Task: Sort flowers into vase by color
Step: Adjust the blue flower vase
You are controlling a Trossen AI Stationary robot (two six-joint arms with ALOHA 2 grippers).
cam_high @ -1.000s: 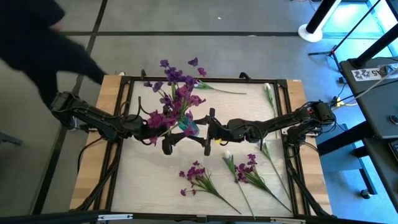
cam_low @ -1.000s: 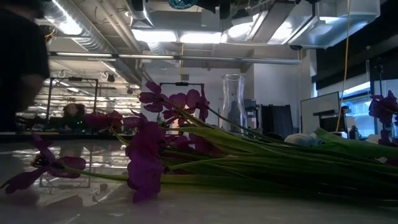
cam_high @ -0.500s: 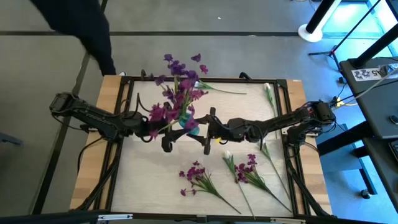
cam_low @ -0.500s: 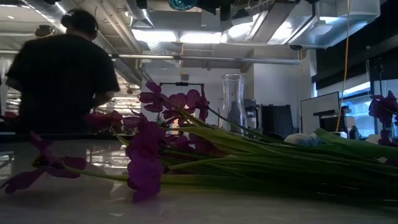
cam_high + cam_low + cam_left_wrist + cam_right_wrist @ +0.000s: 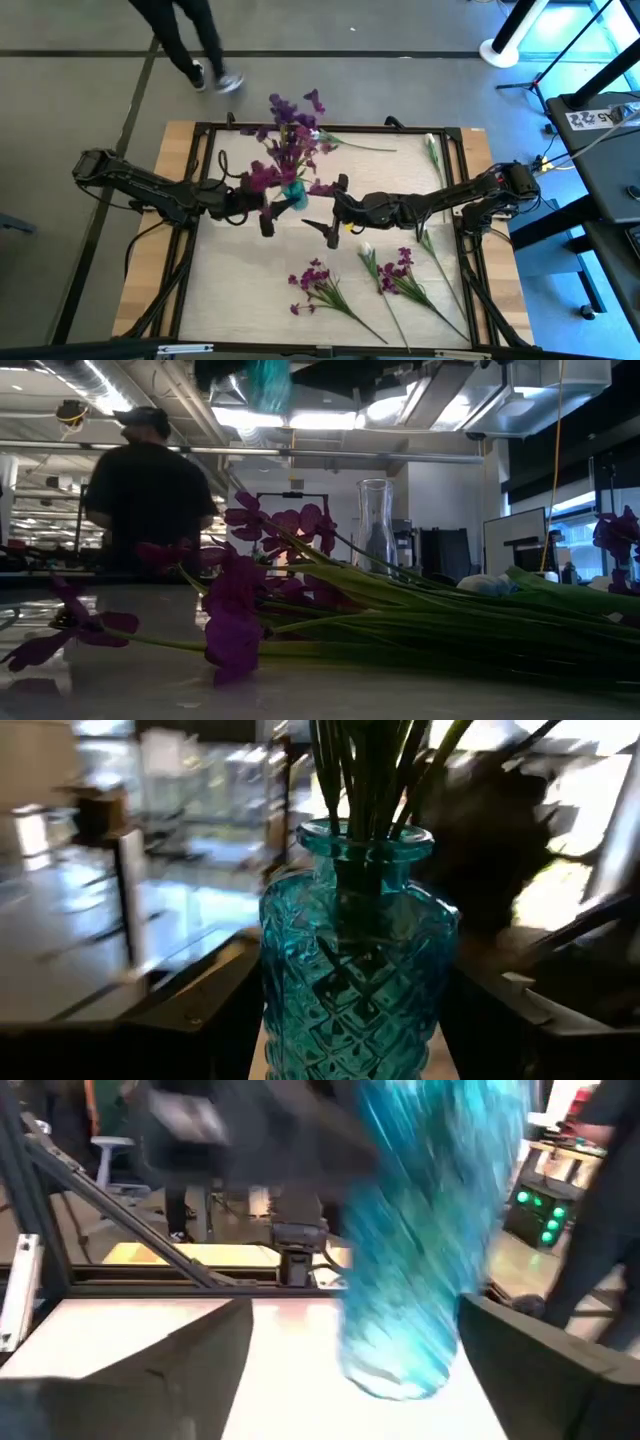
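Pale tabletop, open lab beyond: teal vase (image 5: 293,192) raised, toward the far edge's middle.
Left gripper (image 5: 271,206) clamped on the vase, purple flowers (image 5: 287,140) inside; right gripper (image 5: 323,212) spread wide just beside, grasping nothing. Keep upright, lower gently, release only once seated flat, clear of loose stems (image 5: 322,282) near the front edge.

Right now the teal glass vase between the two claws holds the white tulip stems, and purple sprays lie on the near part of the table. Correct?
Not quite. The teal vase holds purple flowers, not white tulips, as the high view shows. A white tulip lies loose on the table. Purple sprays do lie on its near part.
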